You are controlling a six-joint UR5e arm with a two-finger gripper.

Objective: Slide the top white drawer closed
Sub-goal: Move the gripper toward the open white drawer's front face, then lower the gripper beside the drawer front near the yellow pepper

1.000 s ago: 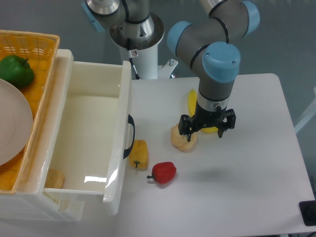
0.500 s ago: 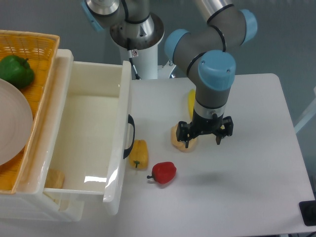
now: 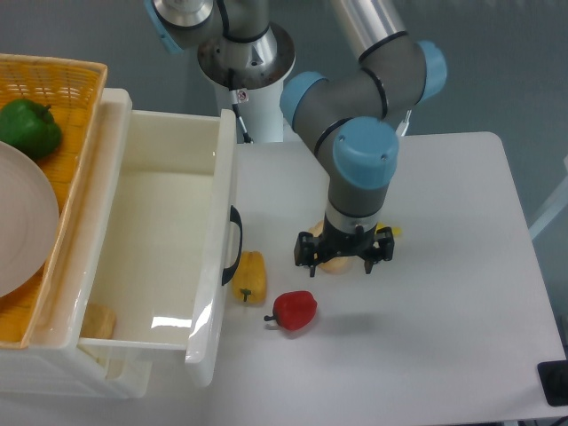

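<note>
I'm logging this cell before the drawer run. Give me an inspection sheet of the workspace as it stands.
Surface: white table, bare on its right half.
Job's things: top drawer pulled fully open, a tan piece inside; black handle faces the table.
Clutter: yellow pepper and red pepper lie near the handle; a tan item and a yellow item sit partly hidden under the gripper.
Gripper: gripper open, over the tan item, well right of the handle.
Cables: nothing seen.
Surroundings: wicker basket on the cabinet with a green pepper and a plate; open drawer holds a tan piece.
</note>
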